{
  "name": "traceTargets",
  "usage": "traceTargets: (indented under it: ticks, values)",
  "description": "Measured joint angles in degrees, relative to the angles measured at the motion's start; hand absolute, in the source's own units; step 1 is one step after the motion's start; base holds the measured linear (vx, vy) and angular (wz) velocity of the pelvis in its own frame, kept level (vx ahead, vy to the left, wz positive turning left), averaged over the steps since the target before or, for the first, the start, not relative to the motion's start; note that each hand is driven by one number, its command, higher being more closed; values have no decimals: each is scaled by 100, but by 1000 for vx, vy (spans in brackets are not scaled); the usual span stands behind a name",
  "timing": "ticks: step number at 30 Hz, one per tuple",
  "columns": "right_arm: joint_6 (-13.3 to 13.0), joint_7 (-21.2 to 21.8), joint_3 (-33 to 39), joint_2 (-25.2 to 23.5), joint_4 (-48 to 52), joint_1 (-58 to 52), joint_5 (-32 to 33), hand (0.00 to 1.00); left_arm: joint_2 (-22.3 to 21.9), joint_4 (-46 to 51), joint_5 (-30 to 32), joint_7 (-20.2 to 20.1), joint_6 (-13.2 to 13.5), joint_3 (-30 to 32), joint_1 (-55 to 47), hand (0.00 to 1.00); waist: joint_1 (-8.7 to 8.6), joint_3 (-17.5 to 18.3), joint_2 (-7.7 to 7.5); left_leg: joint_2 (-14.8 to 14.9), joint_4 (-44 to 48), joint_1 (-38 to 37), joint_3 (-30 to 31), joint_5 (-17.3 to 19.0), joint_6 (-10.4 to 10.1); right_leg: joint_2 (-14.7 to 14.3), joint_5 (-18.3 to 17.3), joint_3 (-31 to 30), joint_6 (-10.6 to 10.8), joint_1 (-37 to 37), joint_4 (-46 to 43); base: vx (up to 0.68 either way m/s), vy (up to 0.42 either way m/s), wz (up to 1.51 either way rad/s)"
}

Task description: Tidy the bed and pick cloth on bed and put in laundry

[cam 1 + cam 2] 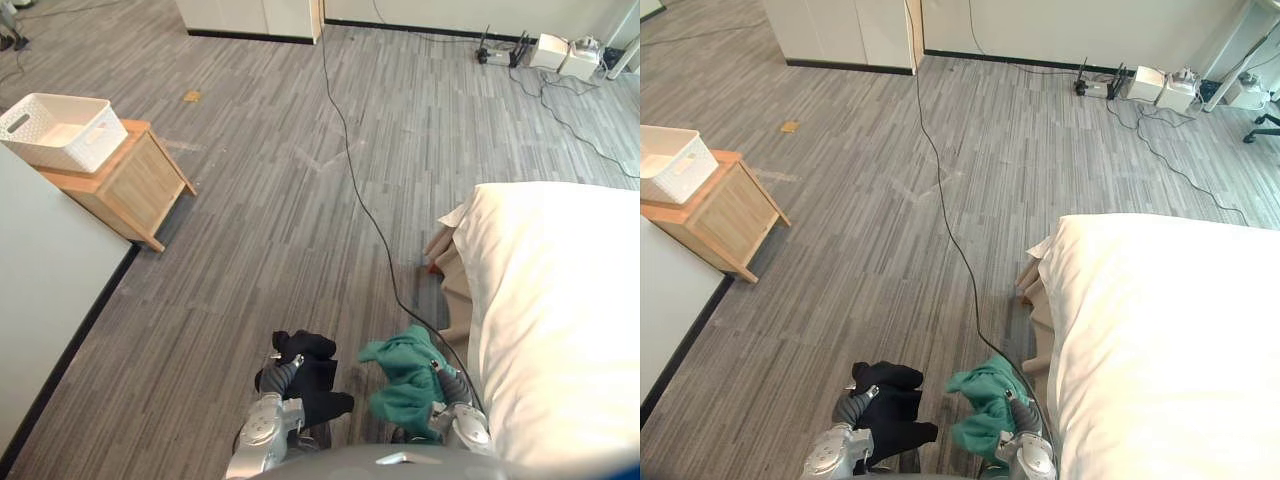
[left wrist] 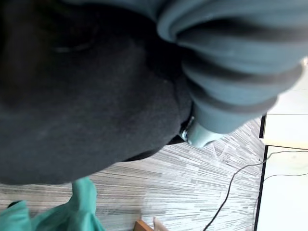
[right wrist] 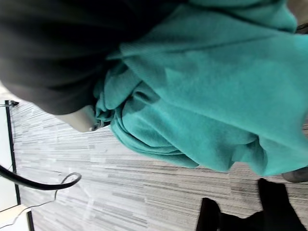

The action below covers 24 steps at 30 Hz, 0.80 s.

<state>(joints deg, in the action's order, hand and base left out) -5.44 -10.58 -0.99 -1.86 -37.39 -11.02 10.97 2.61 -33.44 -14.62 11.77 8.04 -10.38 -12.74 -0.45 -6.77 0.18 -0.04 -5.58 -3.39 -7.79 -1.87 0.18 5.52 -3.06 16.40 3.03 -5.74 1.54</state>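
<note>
A black cloth (image 1: 310,372) hangs bunched from my left hand (image 1: 280,380) low in front of me, above the floor; in the left wrist view the black cloth (image 2: 86,96) spreads past the hand's ribbed cover (image 2: 231,62). Just to its right, my right hand (image 1: 447,388) is shut on a teal cloth (image 1: 402,375), whose folds (image 3: 202,96) wrap over the hand (image 3: 84,120) in the right wrist view. The bed (image 1: 560,320) with its smooth white duvet lies close on my right. A white laundry basket (image 1: 60,130) stands on a wooden nightstand (image 1: 135,185) at the far left.
Grey plank floor (image 1: 270,230) stretches between me and the nightstand. A white panel (image 1: 40,280) with a dark base runs along the left. A beige sheet (image 1: 450,270) hangs at the bed's corner. White cabinets (image 1: 250,15) and boxes with cables (image 1: 560,50) line the far wall.
</note>
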Motion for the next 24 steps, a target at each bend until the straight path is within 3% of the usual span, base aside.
traceTargets:
  ticks: [2, 4, 7, 8, 11, 12, 13, 14, 15, 16, 17, 20, 22, 24]
  values:
    - [0, -137, -75, 39, 3, 26, -46, 100, -3, -162, -48, 132, -1, -47, 106, 100, 1, -11, -4, -18, 211, 169, 179, 50, -42, 44, -68, 171, -41, 12, -99, -79, -25, 41]
    - [-3, -193, -98, 84, 32, 70, -104, 100, 2, -154, -48, 204, 1, -44, 245, 100, 46, -101, -10, -11, 964, 538, 385, 370, -47, 77, -210, 342, -53, 26, -293, -84, -29, 58]
    - [-56, -221, -226, 306, 65, 177, -109, 100, -39, -125, -47, 237, 3, -44, 401, 100, 158, -358, 167, 118, 2127, 1013, 402, 1021, -376, -4, -503, 468, -88, -112, -466, -83, -6, 37]
    - [-57, -241, -225, 336, 68, 191, -110, 100, -87, -108, -48, 242, 3, -36, 399, 100, 208, -372, 275, 260, 2225, 1035, 205, 1170, -352, -36, -541, 491, -105, -146, -499, -35, 15, 25]
    - [-56, -279, -150, 344, 270, 209, -109, 100, -80, -105, -50, 247, 3, -26, 521, 100, 319, -422, 305, 246, 2175, 1042, -20, 1009, -395, 48, -547, 482, -132, -114, -582, 60, 20, 7]
    - [-56, -303, -135, 280, 321, 254, -109, 100, -65, -100, -50, 249, 3, -25, 614, 100, 311, -491, 211, 169, 2227, 1089, -239, 811, -496, 189, -581, 505, -148, -132, -602, 79, 40, 24]
    - [-54, -312, -135, 279, 399, 274, -110, 100, -78, -87, -47, 249, 5, -40, 686, 100, 318, -560, 75, 92, 2183, 1235, -384, 876, -415, 297, -553, 527, -122, -135, -549, 70, 33, 25]
    - [-54, -316, -123, 305, 459, 303, -110, 100, -112, -64, -46, 248, 5, -45, 720, 100, 322, -556, 141, 92, 1962, 1330, -409, 815, -364, 315, -543, 588, -90, -134, -548, 77, 44, 14]
    - [-55, -325, -110, 348, 492, 358, -110, 100, -148, 2, -41, 244, 4, -89, 719, 100, 309, -553, 230, 165, 1431, 1481, -399, 423, -372, 256, -633, 633, -9, -140, -546, 136, 84, 10]
    - [-51, -327, -134, 339, 460, 401, -110, 100, -151, 19, -38, 239, 1, -100, 721, 100, 347, -597, 265, 180, 1281, 1448, -444, 15, -67, 264, -724, 618, 70, -259, -546, 188, 112, 8]
    - [-51, -332, -180, 305, 463, 417, -111, 100, -131, 32, -38, 240, 5, -98, 730, 100, 403, -560, 272, 112, 1257, 1428, -443, 23, 57, 307, -745, 608, 93, -286, -529, 275, 109, 10]
    - [-44, -320, -366, 232, 456, 574, -120, 100, 14, 57, -40, 246, 5, -138, 938, 100, 490, -645, 0, 73, 1887, 1755, -477, 362, 295, 354, -602, 324, 261, -344, -234, 350, 75, 18]
    - [-42, -303, -579, 168, 550, 559, -173, 100, 15, 67, -36, 246, 3, -140, 840, 100, 478, -640, -62, 65, 2007, 1560, -619, 438, 313, 411, -283, -15, 486, -561, -180, 252, 65, -14]
    - [-114, -272, -776, 215, 876, 240, -358, 100, -41, 119, -25, 251, 7, -217, 688, 100, 487, -586, -31, 48, 1725, 1196, -728, 675, 251, 445, -264, -190, 525, -441, -702, 257, 114, -42]
